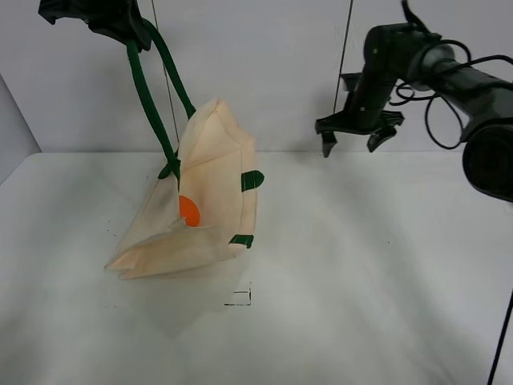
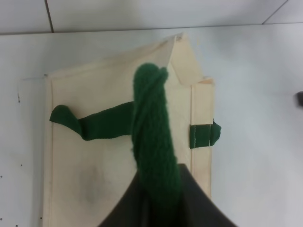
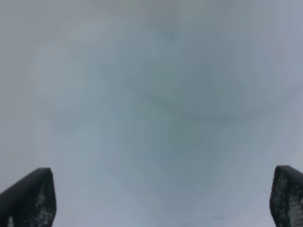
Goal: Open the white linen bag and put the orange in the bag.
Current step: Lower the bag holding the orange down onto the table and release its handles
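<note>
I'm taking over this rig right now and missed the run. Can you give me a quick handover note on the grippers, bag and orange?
Left gripper: shut on the green handle, raised high, so the white linen bag hangs tilted with its lower end seemingly on the table.
Right gripper: open, empty, in the air to the right of the bag.
Orange: visible in the bag's open mouth, apparently inside.
Done: bag opened, orange in, as far as the views show.
To do: probably only lowering the bag and releasing the handle.
</note>
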`<state>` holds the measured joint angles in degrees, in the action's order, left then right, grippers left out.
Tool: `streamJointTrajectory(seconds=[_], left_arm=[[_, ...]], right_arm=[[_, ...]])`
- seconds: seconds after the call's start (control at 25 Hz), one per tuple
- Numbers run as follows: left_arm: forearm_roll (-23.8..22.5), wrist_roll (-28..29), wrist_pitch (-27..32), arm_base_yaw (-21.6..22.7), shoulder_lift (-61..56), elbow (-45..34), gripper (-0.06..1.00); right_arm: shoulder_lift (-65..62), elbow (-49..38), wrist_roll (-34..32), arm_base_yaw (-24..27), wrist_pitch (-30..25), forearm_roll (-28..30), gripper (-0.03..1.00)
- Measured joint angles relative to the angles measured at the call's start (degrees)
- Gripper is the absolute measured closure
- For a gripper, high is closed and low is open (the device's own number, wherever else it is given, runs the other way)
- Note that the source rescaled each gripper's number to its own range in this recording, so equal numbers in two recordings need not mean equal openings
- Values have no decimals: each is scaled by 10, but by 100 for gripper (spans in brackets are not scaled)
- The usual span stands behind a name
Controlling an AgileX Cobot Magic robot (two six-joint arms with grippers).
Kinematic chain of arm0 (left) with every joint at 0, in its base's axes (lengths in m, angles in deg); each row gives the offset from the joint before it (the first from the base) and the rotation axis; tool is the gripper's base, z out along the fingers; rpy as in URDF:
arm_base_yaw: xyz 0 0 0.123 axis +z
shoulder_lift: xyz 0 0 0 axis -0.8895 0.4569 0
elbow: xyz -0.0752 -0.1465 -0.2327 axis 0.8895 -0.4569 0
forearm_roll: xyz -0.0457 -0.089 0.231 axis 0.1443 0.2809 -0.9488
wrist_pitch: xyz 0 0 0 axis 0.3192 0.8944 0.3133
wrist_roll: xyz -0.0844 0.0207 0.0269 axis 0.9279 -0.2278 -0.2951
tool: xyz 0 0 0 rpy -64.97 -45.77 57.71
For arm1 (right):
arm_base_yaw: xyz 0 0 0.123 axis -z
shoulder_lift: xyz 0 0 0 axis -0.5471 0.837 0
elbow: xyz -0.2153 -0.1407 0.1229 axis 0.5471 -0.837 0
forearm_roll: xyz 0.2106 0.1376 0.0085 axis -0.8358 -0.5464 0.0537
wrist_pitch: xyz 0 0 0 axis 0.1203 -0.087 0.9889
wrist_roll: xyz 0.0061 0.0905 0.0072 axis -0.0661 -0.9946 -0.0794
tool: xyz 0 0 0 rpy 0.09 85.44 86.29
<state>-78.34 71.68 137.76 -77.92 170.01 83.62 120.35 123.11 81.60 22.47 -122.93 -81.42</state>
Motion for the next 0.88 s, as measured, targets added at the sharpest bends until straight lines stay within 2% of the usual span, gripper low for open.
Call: streamJointTrajectory(seconds=[0.2, 0.48, 0.64, 0.88], left_arm=[[0, 0, 0, 0, 0, 0, 94], [0, 0, 0, 0, 0, 0, 94], [0, 0, 0, 0, 0, 0, 94], [0, 0, 0, 0, 0, 0, 94]], right_arm=[[0, 0, 0, 70, 0, 1, -3], [-12, -20, 2, 80, 1, -14, -3], [-73, -120, 2, 80, 1, -1, -3], [-265, -381, 3, 80, 2, 0, -3]])
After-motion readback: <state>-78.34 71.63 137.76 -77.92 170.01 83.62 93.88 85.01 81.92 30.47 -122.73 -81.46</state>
